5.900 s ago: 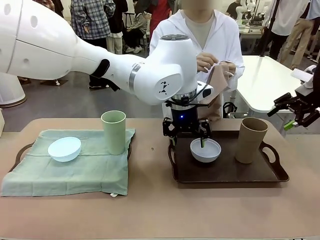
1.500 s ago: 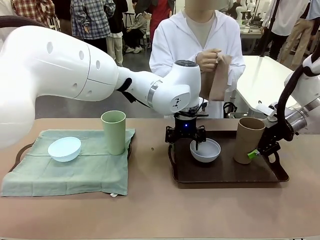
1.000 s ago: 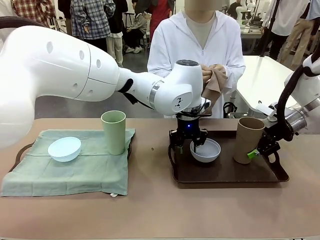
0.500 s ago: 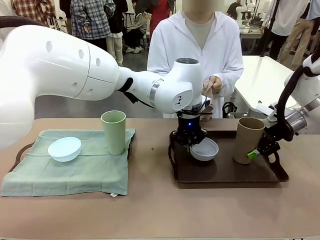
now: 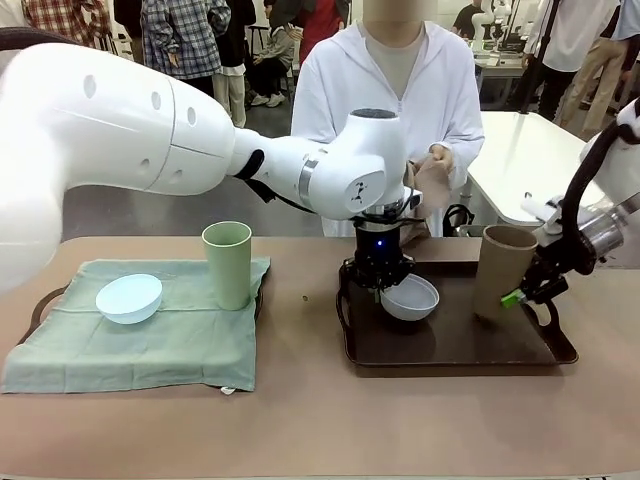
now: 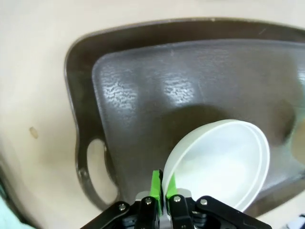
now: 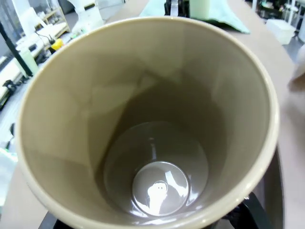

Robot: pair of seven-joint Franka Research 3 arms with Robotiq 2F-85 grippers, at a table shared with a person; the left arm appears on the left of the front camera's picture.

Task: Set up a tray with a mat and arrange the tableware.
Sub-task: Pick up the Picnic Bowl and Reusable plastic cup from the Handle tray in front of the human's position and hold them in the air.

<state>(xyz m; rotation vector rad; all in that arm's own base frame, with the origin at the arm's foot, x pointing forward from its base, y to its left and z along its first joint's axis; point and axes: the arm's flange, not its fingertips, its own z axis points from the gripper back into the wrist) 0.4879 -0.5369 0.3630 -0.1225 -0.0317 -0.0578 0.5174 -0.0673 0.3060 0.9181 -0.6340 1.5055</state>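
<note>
My left gripper point(image 5: 385, 283) is shut on the rim of the greyish white bowl point(image 5: 412, 297), which hangs tilted just above the bare brown tray point(image 5: 450, 345). In the left wrist view the green pads point(image 6: 156, 183) pinch the rim of the bowl point(image 6: 224, 162) over the tray point(image 6: 143, 95). My right gripper point(image 5: 520, 296) is shut on the tan tumbler point(image 5: 500, 270), low on its right side, holding it slightly raised. The right wrist view looks into the empty tumbler point(image 7: 143, 95). The green tumbler point(image 5: 228, 262) and pale blue bowl point(image 5: 129, 297) stand on a green mat point(image 5: 150, 345).
The green mat covers a second tray point(image 5: 40, 303) at the left. A person in white stands behind the brown tray, holding a tan cloth point(image 5: 432, 185) in both hands. A white table stands at the far right.
My left gripper has shut on the greyish white bowl's rim and lifted it, tilted, off the tray. The tan tumbler has risen a little in my right gripper. The person has folded the cloth lower.
</note>
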